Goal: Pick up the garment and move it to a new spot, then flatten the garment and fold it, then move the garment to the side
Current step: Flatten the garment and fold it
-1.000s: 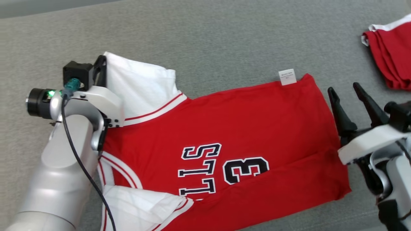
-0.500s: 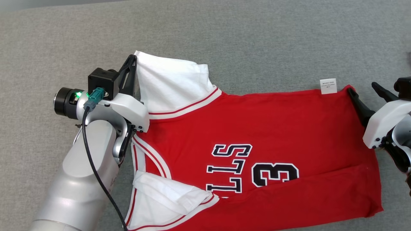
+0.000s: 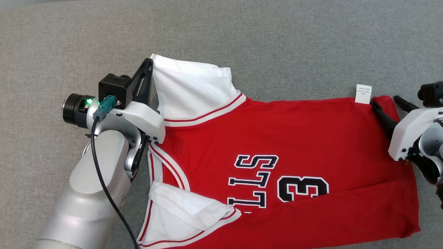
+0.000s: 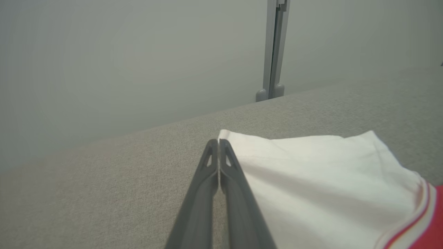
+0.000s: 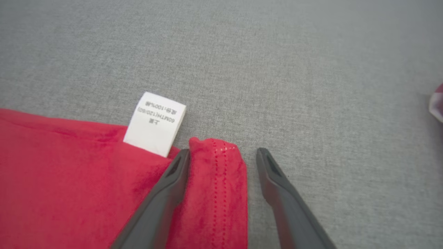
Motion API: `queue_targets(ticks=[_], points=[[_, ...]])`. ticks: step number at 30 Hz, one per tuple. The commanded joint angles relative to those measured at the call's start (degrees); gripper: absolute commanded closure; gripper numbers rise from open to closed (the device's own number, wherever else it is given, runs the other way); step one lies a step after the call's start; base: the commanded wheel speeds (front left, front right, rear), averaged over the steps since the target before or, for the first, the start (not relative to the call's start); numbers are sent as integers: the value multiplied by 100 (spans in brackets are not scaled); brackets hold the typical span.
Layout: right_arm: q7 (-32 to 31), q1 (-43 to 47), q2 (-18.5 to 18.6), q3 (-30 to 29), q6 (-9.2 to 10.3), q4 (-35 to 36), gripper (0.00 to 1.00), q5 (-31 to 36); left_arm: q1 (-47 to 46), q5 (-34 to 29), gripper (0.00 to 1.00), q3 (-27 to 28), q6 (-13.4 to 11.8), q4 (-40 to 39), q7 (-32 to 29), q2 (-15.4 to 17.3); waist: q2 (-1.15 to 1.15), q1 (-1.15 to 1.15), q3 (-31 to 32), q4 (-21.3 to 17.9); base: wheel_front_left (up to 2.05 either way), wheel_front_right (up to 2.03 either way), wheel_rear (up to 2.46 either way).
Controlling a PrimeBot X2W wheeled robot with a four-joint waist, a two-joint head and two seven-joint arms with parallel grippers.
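Note:
The garment (image 3: 277, 138), a red jersey with white sleeves and black lettering, lies flat on the grey cloth surface. My left gripper (image 3: 148, 64) is shut at the far corner of the upper white sleeve (image 3: 193, 86); in the left wrist view the sleeve (image 4: 311, 180) meets the closed tips of that gripper (image 4: 218, 141). My right gripper (image 3: 387, 102) is open at the hem's far corner, beside the white care label (image 3: 363, 94). Seen from the right wrist, that gripper (image 5: 223, 154) has one finger on the red cloth, the other on the bare surface, and the hem corner (image 5: 218, 155) between them.
The grey cloth surface (image 3: 242, 41) stretches wide beyond the jersey. A grey upright post (image 4: 275, 52) stands at its far edge against a pale wall. A bit of another red and white cloth (image 5: 436, 103) peeks in at the right wrist view's right edge.
The head camera has shifted, so the whole picture slid right. My right gripper moved from beside the hem onto its far corner. The left gripper stayed shut at the sleeve corner.

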State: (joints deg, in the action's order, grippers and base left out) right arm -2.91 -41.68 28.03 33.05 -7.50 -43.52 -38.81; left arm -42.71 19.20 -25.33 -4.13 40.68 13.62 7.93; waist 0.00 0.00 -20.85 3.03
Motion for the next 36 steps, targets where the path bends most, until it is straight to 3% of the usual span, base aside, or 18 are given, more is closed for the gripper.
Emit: queue_targets(ticks=[1, 2, 3, 5, 22, 30, 36], points=[[6, -63, 30, 99, 3, -112, 24, -88, 36, 4, 100, -6, -41, -43, -23, 38, 0, 0, -12, 4, 0, 0, 0], [14, -84, 32, 150, 3, -156, 50, -143, 38, 9, 100, -11, -47, -57, -27, 44, 0, 0, -16, 6, 0, 0, 0], [27, -101, 25, 194, 3, -194, 62, -209, 42, 14, 100, -17, -48, -71, -28, 50, 0, 0, -18, 8, 0, 0, 0], [89, -147, 26, 259, 3, -259, 100, -320, 55, 23, 100, -26, -59, -92, -51, 69, 0, 0, -20, 12, 0, 0, 0], [1692, 192, -51, 301, 4, -611, 100, -1000, 644, 454, 100, 174, -31, -747, -20, 206, 0, 0, 378, 82, 0, 0, 0], [1826, 674, -84, -44, 4, -378, 100, -941, 1319, 625, 100, 198, 2, -1514, -175, 459, 0, 0, 664, 125, 0, 0, 0], [1820, 1232, -59, -317, 4, -21, 100, -657, 2068, 664, 100, 169, -97, -2439, -438, 848, 0, 0, 919, 157, 0, 0, 0]])
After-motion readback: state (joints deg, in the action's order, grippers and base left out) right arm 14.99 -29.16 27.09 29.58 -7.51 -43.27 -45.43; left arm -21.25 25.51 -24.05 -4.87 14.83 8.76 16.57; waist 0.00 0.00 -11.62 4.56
